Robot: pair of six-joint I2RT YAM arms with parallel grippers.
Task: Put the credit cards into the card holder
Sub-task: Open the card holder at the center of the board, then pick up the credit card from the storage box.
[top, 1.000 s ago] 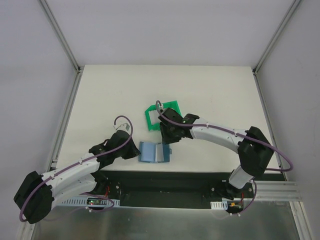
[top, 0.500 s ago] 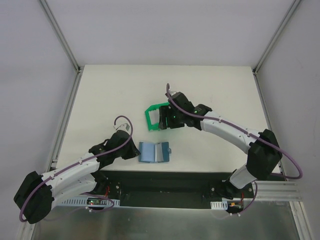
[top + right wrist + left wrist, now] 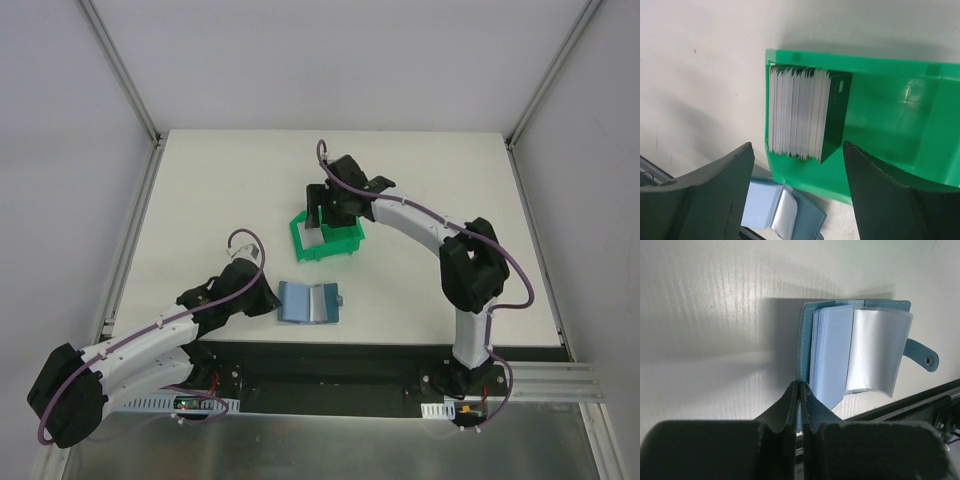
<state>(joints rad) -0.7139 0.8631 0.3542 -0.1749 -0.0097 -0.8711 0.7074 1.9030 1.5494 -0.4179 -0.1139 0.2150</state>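
The card holder point(image 3: 310, 303) lies open near the table's front edge, teal outside with pale blue and clear pockets point(image 3: 860, 347). My left gripper point(image 3: 801, 386) is shut on the left edge of its cover and pins it. The credit cards point(image 3: 799, 114) stand on edge as a tight stack in a corner of the green bin point(image 3: 890, 115), mostly pale with a dark one point(image 3: 837, 112) at the end. My right gripper point(image 3: 797, 150) hangs open just above that stack, holding nothing, its fingers wider apart than the stack. From above, the right gripper point(image 3: 325, 212) leaves most of the cards in view.
The green bin point(image 3: 345, 243) sits mid-table, a short way behind the card holder point(image 3: 782, 215). The table's front edge and a dark rail point(image 3: 920, 405) run right beside the holder. The holder's snap strap point(image 3: 925, 356) sticks out on its right side.
My right gripper has left the card holder, swung back over the green bin and opened wide. The left gripper and the card holder have not moved.
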